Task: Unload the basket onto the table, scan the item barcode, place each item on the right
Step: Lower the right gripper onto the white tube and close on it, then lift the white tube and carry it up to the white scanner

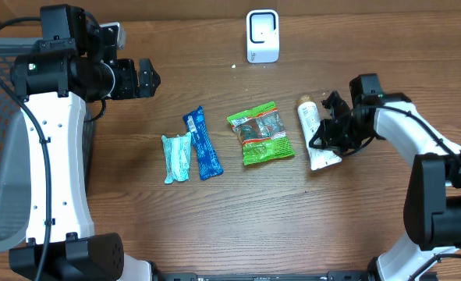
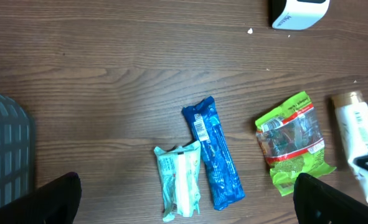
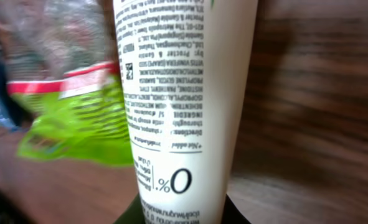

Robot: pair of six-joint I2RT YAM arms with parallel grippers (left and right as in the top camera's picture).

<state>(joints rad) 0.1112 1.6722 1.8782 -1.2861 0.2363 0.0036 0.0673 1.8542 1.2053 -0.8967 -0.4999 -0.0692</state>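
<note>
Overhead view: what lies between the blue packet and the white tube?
The green snack bag lies between the blue packet and the white tube, with nothing else there. Both the overhead and left wrist views show it.

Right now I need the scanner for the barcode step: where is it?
Overhead view: the white scanner stands at the far edge, just right of centre, beyond the green snack bag.

item: white tube [image 1: 310,121] | lying flat, gold cap far end | scanner [image 1: 262,35] upright behind
</note>
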